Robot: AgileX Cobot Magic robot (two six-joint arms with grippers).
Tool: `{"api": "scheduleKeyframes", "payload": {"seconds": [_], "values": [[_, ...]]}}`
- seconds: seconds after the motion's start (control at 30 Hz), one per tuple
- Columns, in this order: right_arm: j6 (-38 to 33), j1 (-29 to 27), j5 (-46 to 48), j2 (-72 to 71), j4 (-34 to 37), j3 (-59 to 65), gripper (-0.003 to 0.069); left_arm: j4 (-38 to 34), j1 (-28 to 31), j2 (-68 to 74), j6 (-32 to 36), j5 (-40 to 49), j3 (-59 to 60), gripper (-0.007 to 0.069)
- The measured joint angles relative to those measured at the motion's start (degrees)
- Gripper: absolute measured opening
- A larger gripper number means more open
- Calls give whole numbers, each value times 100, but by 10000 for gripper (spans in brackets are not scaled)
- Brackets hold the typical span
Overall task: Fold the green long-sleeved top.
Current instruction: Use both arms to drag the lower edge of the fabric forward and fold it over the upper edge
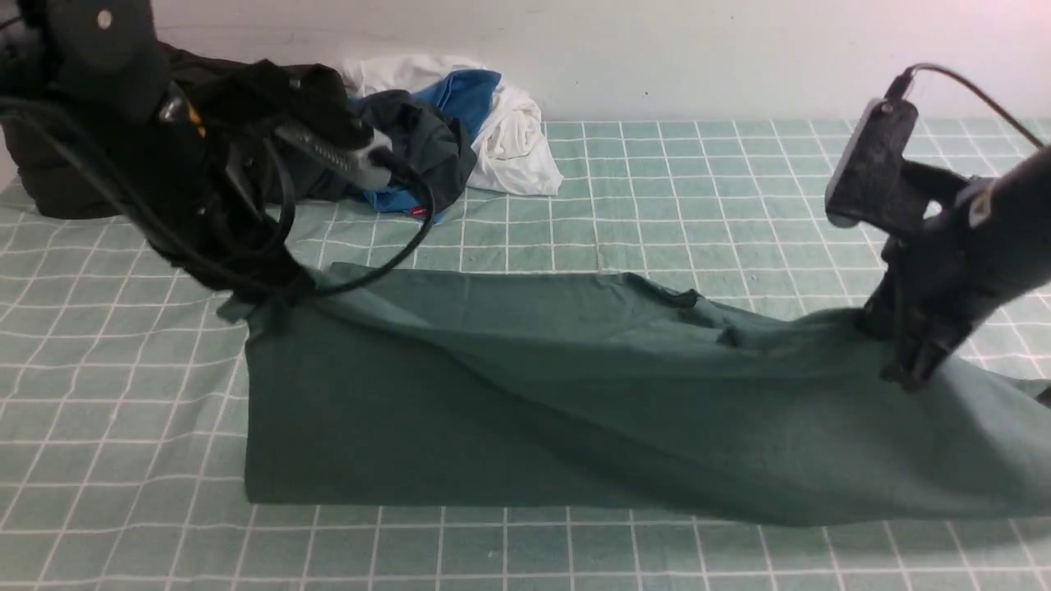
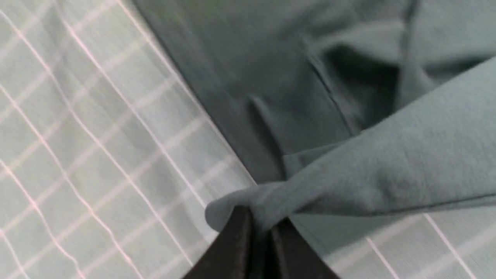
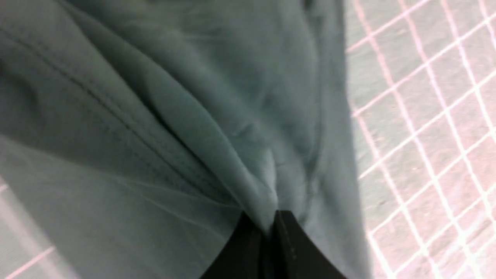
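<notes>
Green long-sleeved top point(image 1: 525, 394) spread across the middle of my worktop point(image 1: 115, 492), my left tool point(image 2: 260, 232) clamped on its corner at 9 o'clock, my right tool point(image 3: 267, 226) pinching a raised fold at 3 o'clock, heap of other clothes point(image 1: 476, 123) at 11 o'clock.

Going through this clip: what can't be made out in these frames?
1. Front view: the left gripper tips, hidden behind the left arm.
2. Front view: the green top at its right end, cut off by the frame edge.
3. Both wrist views: the top's sleeves and cuffs, lost in blurred, bunched cloth.
</notes>
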Motion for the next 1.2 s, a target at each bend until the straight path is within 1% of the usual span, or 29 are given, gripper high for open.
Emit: {"api": "scheduleKeyframes", "payload": {"seconds": [0.27,0.33,0.47,0.6,0.7,0.73,0.83,0.93,1.0,1.07,1.2], "values": [[212,-366,-411,1442,65,-1156,11,561,83,1744,4,-27,-1483,17],[262,-380,-468,1633,65,-1292,11,635,83,1920,4,-66,-1589,17],[511,-392,-754,2118,21,-1564,11,806,83,2456,-24,-428,-1836,18],[1065,-399,-1269,2414,-94,-1614,35,889,83,2763,-109,-838,-1866,39],[1594,-399,-1541,2447,-281,-1631,102,989,83,2833,-416,-1079,-1868,90],[1693,-399,-1541,2447,-319,-1646,109,1010,83,2840,-471,-1109,-1874,95],[2752,-399,-1460,2298,-801,-1841,238,1270,83,2845,-1077,-1131,-2122,214],[3699,-399,-1114,1984,-1305,-1969,320,1368,83,2839,-1554,-727,-2564,321],[4125,-401,-785,1718,-1510,-1993,344,1348,83,2791,-1696,-375,-2852,379],[4399,-412,-495,1418,-1637,-2017,354,1256,73,2658,-1749,41,-3108,412],[4450,-412,-208,1218,-1609,-2036,358,1004,12,2405,-1749,450,-3223,419]]}}
